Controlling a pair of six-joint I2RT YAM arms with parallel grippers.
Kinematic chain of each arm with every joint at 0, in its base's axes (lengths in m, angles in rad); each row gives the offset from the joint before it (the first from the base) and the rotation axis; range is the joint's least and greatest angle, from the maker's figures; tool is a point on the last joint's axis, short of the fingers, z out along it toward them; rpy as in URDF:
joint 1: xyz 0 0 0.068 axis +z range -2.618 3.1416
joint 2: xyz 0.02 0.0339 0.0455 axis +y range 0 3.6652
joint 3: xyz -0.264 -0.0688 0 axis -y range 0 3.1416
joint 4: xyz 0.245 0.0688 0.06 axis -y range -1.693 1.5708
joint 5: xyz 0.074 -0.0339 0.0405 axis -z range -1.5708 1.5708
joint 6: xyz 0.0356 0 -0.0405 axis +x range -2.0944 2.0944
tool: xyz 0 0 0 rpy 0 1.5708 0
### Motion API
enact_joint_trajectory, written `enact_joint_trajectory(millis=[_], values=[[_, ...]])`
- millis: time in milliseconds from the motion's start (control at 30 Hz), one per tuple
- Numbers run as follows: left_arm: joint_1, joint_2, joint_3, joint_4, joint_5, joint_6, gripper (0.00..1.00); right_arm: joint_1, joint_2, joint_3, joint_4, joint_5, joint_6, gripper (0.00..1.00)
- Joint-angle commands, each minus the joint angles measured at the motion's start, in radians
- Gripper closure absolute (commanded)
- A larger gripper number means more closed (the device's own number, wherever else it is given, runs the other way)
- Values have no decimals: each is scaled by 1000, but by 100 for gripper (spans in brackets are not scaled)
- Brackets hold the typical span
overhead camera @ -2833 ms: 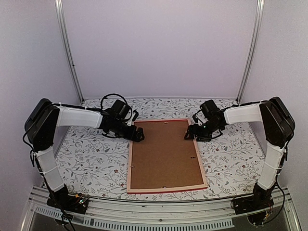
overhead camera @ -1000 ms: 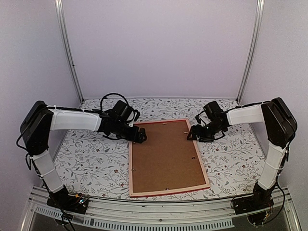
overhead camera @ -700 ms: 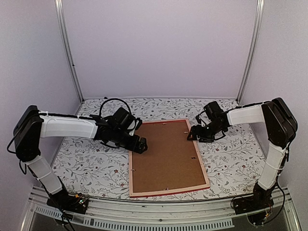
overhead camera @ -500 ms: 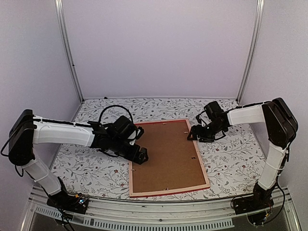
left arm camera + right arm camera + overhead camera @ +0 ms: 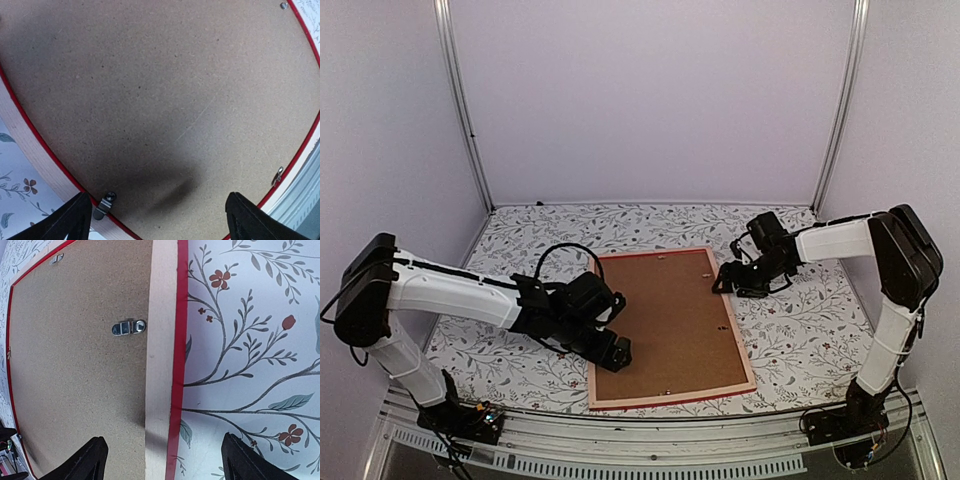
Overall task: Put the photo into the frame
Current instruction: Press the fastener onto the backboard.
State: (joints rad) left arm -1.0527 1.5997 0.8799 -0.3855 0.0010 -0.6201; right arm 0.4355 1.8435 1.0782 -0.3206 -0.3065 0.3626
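The frame lies face down in the middle of the table, with pale wood rim, thin red edge and its brown backing board up. The photo is hidden. My left gripper hangs open over the frame's left rim near the front corner; in the left wrist view the gripper straddles the board beside a small metal clip. My right gripper is open at the frame's right rim, far end. In its wrist view the gripper spans the rim, below another clip.
A floral tablecloth covers the table around the frame. A metal rail runs along the near edge by the arm bases. Pale walls and two upright posts close in the back and sides.
My left arm has swept along the frame's left rim from its far corner toward the near corner. The right arm and the frame have shifted slightly.
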Motion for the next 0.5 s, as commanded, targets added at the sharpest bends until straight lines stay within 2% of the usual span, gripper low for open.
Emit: enact_joint_trajectory(millis=[0,467], values=[[-38,14,-22,-9,-30,-49,5,-6,-39,-15,8,12,-2,18],[-126,36,-16,-39,-18,-111,5,-6,-40,-33,23,1,8,18]])
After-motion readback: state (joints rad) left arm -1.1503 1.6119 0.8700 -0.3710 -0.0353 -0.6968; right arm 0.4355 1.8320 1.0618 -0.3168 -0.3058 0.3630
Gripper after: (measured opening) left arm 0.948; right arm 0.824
